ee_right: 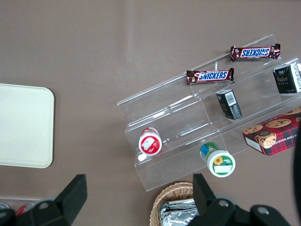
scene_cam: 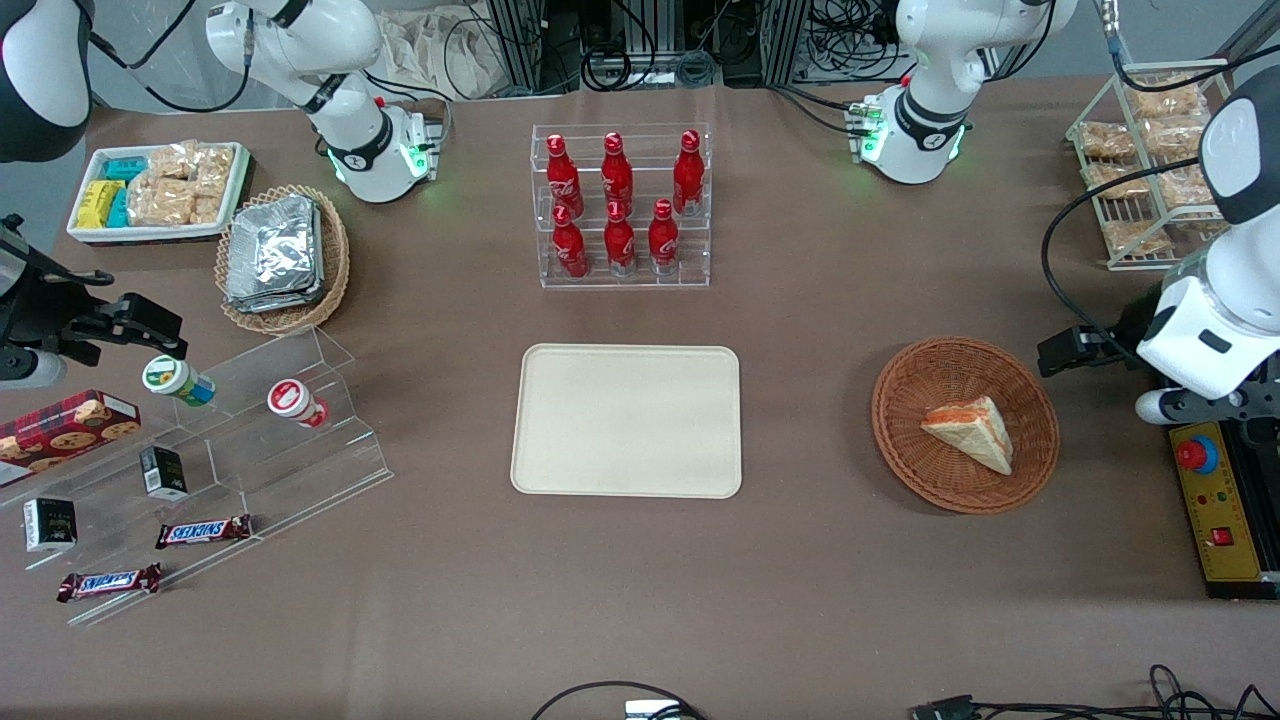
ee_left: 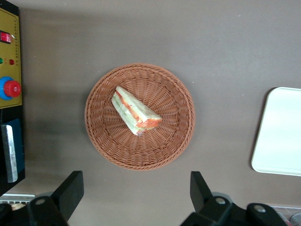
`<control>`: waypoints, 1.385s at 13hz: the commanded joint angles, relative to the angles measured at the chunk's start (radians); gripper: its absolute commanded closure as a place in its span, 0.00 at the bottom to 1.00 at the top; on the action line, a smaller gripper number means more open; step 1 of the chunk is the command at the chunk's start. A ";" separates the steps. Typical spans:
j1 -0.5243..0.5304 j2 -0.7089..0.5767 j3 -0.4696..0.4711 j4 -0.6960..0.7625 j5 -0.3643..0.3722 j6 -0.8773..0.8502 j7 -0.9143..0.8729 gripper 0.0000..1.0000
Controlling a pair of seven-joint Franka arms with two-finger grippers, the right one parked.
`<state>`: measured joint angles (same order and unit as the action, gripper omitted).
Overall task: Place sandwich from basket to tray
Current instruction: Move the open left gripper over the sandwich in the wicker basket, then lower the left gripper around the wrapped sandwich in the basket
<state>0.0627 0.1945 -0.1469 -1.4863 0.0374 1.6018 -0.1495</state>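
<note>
**newbie:** What's the smart way to start here?

**oldhand:** The triangular white-bread sandwich (ee_left: 136, 113) with orange and green filling lies in the round reddish-brown wicker basket (ee_left: 103, 143), untouched. The gripper (ee_left: 136, 195) hangs high above it, black fingers (ee_left: 69, 190) spread wide with nothing between them. I'd drop straight down and close across the wedge's long flat sides, gently, since bread squashes.

**newbie:** Do the cameras differ much?

**oldhand:** Yep. The wrist view shows the filling edge and the fingers; the front view shows the whole empty cream rectangular plastic tray (scene_cam: 560, 470), well apart from the basket toward the table's middle.
</note>
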 commanded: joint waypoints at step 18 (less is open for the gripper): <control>0.042 0.054 0.012 -0.543 0.021 0.676 -0.861 0.00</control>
<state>0.1102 0.2146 -0.1316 -2.0240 0.0489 2.2282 -0.9205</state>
